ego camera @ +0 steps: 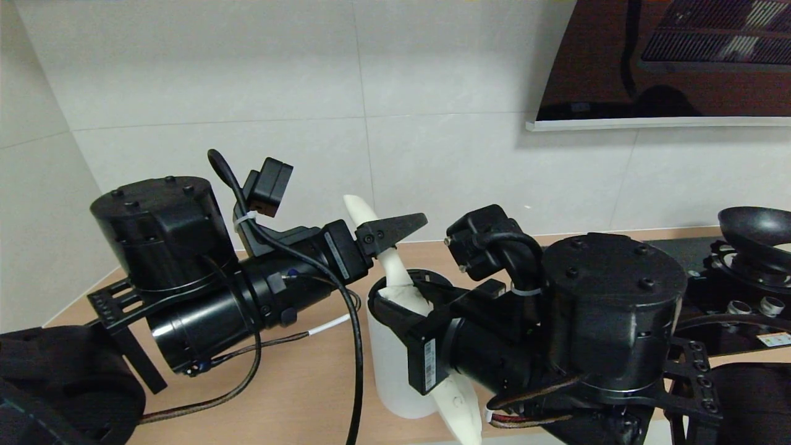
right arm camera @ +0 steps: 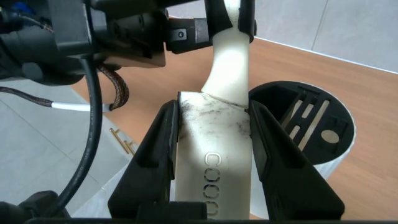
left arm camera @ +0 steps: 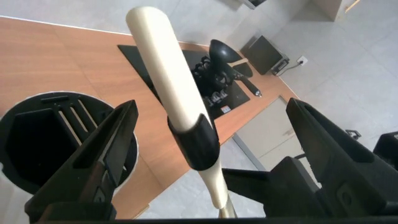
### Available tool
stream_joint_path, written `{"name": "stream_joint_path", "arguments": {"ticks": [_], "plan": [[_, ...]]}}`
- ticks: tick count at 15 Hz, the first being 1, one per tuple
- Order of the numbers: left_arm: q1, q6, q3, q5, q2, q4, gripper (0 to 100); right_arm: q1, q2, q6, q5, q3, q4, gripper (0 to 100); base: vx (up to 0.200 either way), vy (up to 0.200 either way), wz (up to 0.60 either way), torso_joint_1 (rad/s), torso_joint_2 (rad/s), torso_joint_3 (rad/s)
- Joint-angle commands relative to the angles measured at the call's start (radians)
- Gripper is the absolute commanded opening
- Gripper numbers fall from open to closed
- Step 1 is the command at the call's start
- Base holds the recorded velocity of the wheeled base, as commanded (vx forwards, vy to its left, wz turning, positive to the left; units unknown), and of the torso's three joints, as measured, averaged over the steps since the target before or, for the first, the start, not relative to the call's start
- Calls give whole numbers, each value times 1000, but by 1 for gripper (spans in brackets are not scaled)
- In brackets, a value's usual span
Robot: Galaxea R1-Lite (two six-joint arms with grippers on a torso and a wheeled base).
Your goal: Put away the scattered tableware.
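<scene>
The right tool (right arm camera: 214, 134) is clamped on the broad part of a cream plastic utensil (ego camera: 390, 261), held tilted over the white utensil holder (ego camera: 389, 377) on the wooden tabletop (ego camera: 296, 383) — the left tool (left arm camera: 211, 109) is spread apart, straddling its narrow handle end.

**Utensil** (right arm camera: 214, 149): cream plastic, smooth and semi-matt, the broad part scuffed with dark grey smears.
**Holder** (ego camera: 390, 371): matt white plastic body with a black plastic insert.
**Countertop** (ego camera: 296, 383): pale wood-grain finish, smooth, with a low sheen.
**Wall tiles** (ego camera: 247, 93): white, smooth, satin.
**Hood panel** (ego camera: 593, 74): dark and highly glossy, mirror-like.
**Left gripper** (left arm camera: 211, 104) and **right gripper** (right arm camera: 213, 118): hard matt black plastic.
</scene>
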Motion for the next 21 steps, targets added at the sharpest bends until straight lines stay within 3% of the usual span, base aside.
{"name": "stream_joint_path", "arguments": {"ticks": [1, 11, 12, 19, 21], "plan": [[0, 0, 0, 0, -3, 0, 0, 1, -1, 1, -1, 0, -2, 0, 0, 0, 0, 0, 0, 0], [0, 0, 0, 0, -6, -1, 0, 1, -17, -1, -6, 5, -5, 0, 0, 0, 0, 0, 0, 0], [0, 0, 0, 0, -7, -1, 0, -1, -17, -1, -7, 7, -3, 100, 0, 0, 0, 0, 0, 0], [0, 3, -30, 15, -36, 14, 0, -2, -47, -6, -9, 25, -3, 100, 0, 0, 0, 0, 0, 0], [12, 36, -60, 29, -66, 83, 0, -41, -92, -38, -7, 50, -3, 100, 0, 0, 0, 0, 0, 0]]}}
